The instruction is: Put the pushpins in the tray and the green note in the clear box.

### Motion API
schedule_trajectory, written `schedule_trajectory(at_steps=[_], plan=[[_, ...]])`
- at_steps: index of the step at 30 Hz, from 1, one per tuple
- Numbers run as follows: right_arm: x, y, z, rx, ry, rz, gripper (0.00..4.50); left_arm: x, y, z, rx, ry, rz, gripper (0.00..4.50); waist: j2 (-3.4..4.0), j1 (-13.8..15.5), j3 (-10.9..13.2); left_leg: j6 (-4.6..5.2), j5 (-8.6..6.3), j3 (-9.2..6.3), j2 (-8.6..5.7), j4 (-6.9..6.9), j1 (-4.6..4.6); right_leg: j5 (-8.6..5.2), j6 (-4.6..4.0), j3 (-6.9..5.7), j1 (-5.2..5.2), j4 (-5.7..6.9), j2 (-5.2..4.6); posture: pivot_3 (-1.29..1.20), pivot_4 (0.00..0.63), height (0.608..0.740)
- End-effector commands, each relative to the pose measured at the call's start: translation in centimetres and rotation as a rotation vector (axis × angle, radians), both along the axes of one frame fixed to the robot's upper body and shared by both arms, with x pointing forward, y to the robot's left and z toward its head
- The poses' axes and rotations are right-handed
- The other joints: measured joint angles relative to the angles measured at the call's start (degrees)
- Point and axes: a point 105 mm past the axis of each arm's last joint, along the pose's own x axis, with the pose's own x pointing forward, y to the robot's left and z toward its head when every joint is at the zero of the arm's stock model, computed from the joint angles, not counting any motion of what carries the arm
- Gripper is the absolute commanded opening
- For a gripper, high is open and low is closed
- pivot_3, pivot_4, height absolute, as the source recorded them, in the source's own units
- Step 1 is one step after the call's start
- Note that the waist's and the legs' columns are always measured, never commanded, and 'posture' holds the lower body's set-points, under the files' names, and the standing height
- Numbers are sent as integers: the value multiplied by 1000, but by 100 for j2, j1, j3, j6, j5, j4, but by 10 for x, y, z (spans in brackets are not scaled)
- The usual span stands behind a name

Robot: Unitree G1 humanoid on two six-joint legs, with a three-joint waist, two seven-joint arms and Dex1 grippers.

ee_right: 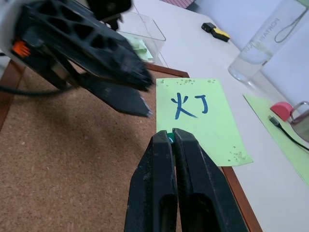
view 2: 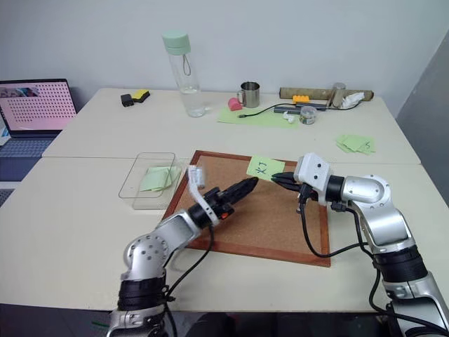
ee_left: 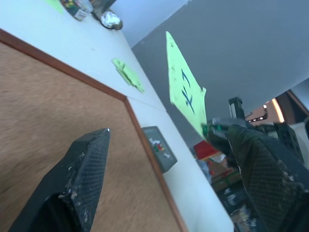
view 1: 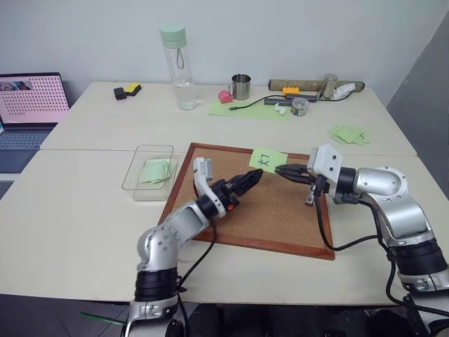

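Observation:
The green note (view 1: 268, 159), marked with blue strokes, hangs tilted just above the far edge of the cork board (view 1: 266, 217). A green pushpin (ee_right: 170, 137) sticks through its edge, and my right gripper (view 1: 279, 169) is shut on that pin's head. My left gripper (view 1: 254, 180) is open over the board, with its fingertips (ee_left: 91, 154) just short of the note's near side, not touching it. The small grey tray (ee_left: 159, 152) lies beside the board's right edge under my right arm and holds tiny red and green specks. The clear box (view 1: 144, 193) stands left of the board with green paper inside.
On the far table stand a water bottle (view 1: 179, 67) and a metal mug (view 1: 240, 86). A large green sheet (view 1: 245, 107) with a cable lies there too. A loose pile of green notes (view 1: 349, 133) lies at the right. A laptop (view 1: 28, 105) sits at the far left.

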Motion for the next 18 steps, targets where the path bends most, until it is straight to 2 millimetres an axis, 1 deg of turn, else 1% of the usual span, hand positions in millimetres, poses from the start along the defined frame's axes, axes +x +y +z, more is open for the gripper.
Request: schedule_trajectory(at_steps=[1, 3, 6, 18], plan=[[-7, 5, 8, -11, -37, 30, 0, 6, -12, 15, -8, -54, -9, 4023, 0, -1, 0, 0, 0, 0, 0, 0, 0, 0, 0, 0, 0, 0, 0, 0, 150, 740], [-8, 6, 7, -12, -35, 33, 0, 9, -14, 19, -22, -62, -11, 4023, 0, 0, 0, -2, 1, 0, 0, 0, 0, 0, 0, 0, 0, 0, 0, 0, 150, 740], [-9, 7, 6, -12, -33, 36, 0, 11, -16, 21, -37, -65, -11, 3612, 0, -1, 0, -5, 3, -1, 0, 0, 1, 0, 0, -1, 0, 0, 0, 0, 150, 740], [-10, 7, 3, -16, -27, 38, 0, 4, -16, 22, -30, -95, -39, 1313, 0, -1, 0, -8, 5, -3, 0, 0, 1, 0, 0, -1, 0, -1, 0, 0, 150, 740]])
